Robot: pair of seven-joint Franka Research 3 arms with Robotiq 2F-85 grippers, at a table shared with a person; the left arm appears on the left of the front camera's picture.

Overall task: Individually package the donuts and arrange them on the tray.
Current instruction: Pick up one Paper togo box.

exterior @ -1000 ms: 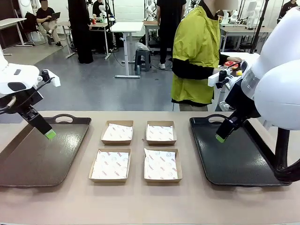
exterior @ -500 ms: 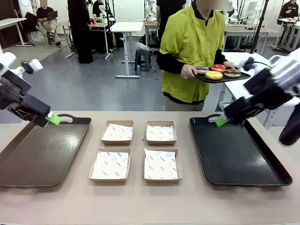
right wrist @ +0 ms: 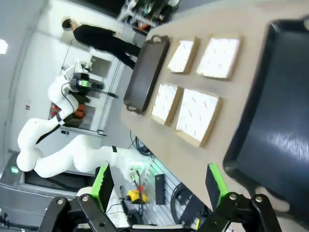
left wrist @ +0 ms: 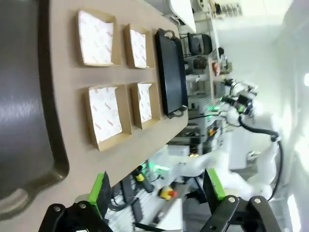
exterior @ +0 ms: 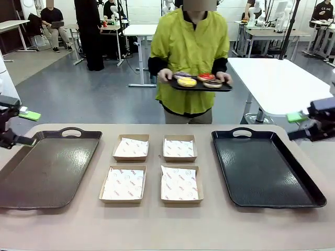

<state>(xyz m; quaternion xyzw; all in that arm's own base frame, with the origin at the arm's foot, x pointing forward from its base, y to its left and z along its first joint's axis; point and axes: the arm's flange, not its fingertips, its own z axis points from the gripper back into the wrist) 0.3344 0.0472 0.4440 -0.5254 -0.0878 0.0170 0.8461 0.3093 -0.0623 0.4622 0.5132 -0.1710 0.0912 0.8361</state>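
Setup stage, nothing boxed yet: the donuts (exterior: 198,80) are at top centre of the front view, on a small tray (exterior: 226,88) the person carries. Left gripper (left wrist: 157,188) and right gripper (right wrist: 159,183) hang wide open and empty at the frame edges. Next, I'd guess, they need donuts within reach, then one per box (exterior: 123,183).

Left tray (exterior: 47,172) and right tray (exterior: 267,167) offer open room; four boxes (exterior: 130,158) stand between
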